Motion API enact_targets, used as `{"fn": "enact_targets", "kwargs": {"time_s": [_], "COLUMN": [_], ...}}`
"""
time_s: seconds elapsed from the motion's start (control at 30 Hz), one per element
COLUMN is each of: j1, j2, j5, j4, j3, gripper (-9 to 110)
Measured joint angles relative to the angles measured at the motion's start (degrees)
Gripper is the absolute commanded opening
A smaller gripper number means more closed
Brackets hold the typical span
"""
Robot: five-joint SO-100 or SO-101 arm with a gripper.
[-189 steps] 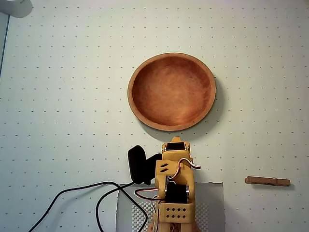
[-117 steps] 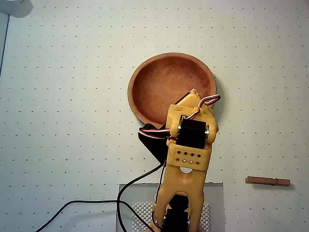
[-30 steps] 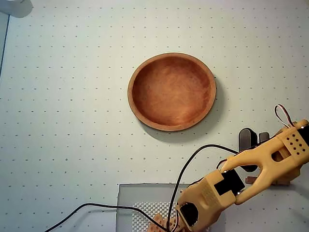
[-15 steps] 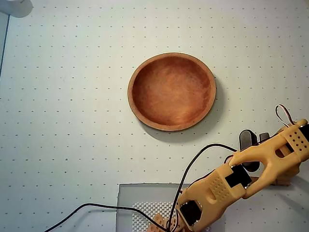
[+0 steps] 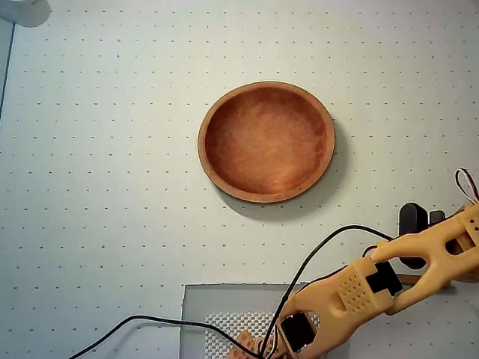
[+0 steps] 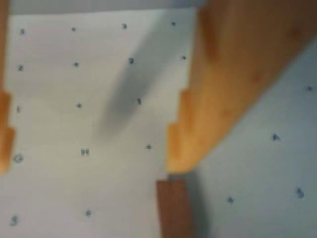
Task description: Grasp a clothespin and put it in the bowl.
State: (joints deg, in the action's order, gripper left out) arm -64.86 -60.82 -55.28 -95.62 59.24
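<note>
Overhead view, change: since half a second ago the arm (image 5: 374, 284) swung further right, still above the clothespin (image 5: 408, 279), mostly hidden; bowl (image 5: 266, 141) empty, well apart.
Wrist view, gripper (image 6: 84, 148): fingers apart, nothing between them.
Wrist view, clothespin (image 6: 173, 208): brown wooden end, blurred, just below right finger (image 6: 223, 89); grasp not yet made.

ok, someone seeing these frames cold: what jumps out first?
In the overhead view, the reddish-brown wooden bowl sits empty mid-table, the biggest thing there. The yellow arm slants from the bottom edge to the lower right, its black cable looping beside it. In the wrist view the open gripper hangs close over the dotted mat, and one end of the clothespin pokes out just under the right-hand finger.
</note>
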Motion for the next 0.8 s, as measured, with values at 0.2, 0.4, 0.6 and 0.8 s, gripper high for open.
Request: {"fn": "enact_targets", "kwargs": {"time_s": [0.2,0.4,0.6,0.8], "j1": [-1.2,-3.0,-4.5,-4.3], "j2": [0.0,0.0,3.3,5.4], "j5": [0.0,0.0,-0.1,-3.5], "j4": [0.0,0.0,0.0,-1.3], "j3": [0.0,0.0,-0.1,-0.1], "gripper": [21,21,20,20]}}
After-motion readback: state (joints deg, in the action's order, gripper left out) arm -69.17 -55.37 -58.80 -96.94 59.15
